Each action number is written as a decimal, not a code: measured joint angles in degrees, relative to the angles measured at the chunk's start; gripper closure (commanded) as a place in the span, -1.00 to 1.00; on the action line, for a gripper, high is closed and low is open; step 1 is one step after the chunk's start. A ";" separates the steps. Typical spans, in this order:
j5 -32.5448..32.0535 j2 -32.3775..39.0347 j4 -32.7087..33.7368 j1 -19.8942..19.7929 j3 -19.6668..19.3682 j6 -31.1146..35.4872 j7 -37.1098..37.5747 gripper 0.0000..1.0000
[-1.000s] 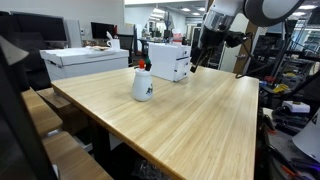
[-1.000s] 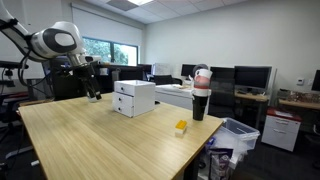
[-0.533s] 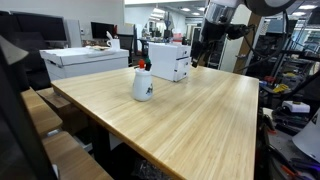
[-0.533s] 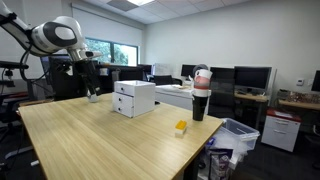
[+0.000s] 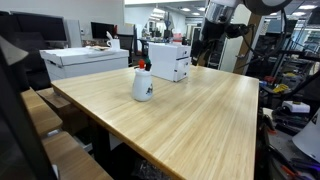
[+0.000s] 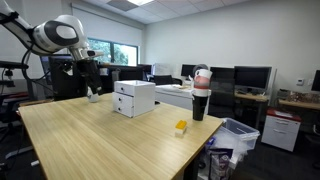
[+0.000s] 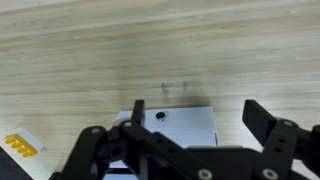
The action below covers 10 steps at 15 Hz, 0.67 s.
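My gripper [image 7: 200, 115] is open and empty. In the wrist view its two black fingers stand wide apart above a white drawer box [image 7: 175, 125] with a small dark knob. In both exterior views the gripper [image 5: 197, 52] [image 6: 92, 92] hangs above the wooden table [image 5: 190, 115], beside the white drawer box [image 5: 170, 60] [image 6: 134, 98] and not touching it. A small yellow block [image 6: 181, 127] lies on the table; it also shows at the lower left of the wrist view [image 7: 20, 145].
A cup-like container with a red and white top [image 5: 143, 84] [image 6: 201, 95] stands on the table near an edge. A large white box [image 5: 80, 60] sits beside the table. Office desks, monitors and chairs surround the table.
Over the first half second the arm rose and shifted slightly near the drawer box; since then it has still moved slightly. The gripper stays open.
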 measured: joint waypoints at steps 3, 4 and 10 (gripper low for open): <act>0.30 0.09 0.70 0.13 -1.09 -0.03 -0.75 -1.00; 0.75 0.20 1.24 0.15 -1.70 -0.11 -1.62 -1.00; 3.46 2.50 5.46 0.30 -5.43 -2.23 -8.10 -1.00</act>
